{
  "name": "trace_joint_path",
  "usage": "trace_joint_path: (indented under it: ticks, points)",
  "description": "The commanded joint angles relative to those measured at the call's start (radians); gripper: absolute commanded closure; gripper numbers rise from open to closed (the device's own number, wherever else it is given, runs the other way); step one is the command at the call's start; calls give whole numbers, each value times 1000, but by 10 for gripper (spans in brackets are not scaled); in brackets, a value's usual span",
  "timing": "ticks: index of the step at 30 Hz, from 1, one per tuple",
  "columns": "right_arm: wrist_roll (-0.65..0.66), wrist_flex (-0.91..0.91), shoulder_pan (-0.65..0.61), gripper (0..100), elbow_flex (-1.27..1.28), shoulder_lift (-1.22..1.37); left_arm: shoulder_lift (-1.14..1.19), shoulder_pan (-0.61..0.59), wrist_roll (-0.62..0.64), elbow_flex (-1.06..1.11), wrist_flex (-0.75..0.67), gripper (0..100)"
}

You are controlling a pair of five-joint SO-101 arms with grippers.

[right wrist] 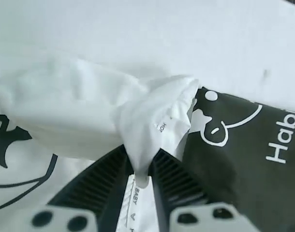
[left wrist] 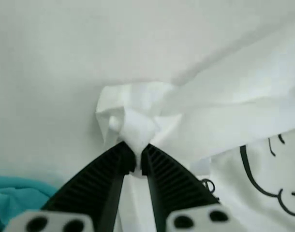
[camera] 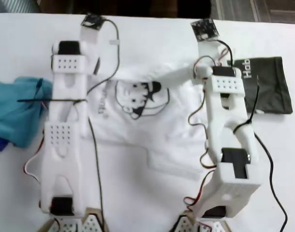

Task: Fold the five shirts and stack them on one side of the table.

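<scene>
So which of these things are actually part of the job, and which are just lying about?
Part of the job: white shirt, pinched by the left end effector and the right end effector; black shirt, folded; teal shirt, crumpled.
Just there: table; black cable beside the left arm.

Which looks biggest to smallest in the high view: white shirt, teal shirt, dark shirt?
1. white shirt, spread across the middle, clearly largest.
2-3. teal shirt and dark shirt look about alike; the teal one runs off the edge and under an arm, so unranked.
</scene>
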Motion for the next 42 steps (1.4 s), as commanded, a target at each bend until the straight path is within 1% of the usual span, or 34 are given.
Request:
trace_joint_path:
  ticks: [1,5,9,11,15,20,24,28,34,42]
  points:
    - [-5,65,-10,978,-48,-134,-130,-3,-37,-45,77,972]
    - [-5,147,-12,978,-44,-243,-209,-6,-57,-38,160,972]
    - [-3,242,-12,978,-34,-338,-299,-26,-61,15,169,972]
    - [2,260,-12,978,9,-389,-358,-28,-77,119,169,972]
    - [5,252,-38,978,192,-515,-477,-34,-84,383,161,972]
    - [5,139,-68,978,494,-717,-605,-77,-94,610,103,972]
    - [6,108,-70,978,669,-878,-701,-91,-135,768,86,972]
    - [9,117,-59,978,758,-1001,-799,-92,-141,943,18,972]
    - [49,186,-56,978,844,-1102,-924,-92,-143,1219,-112,972]
    - [49,228,-56,978,956,-1218,-979,-106,-160,1388,-186,972]
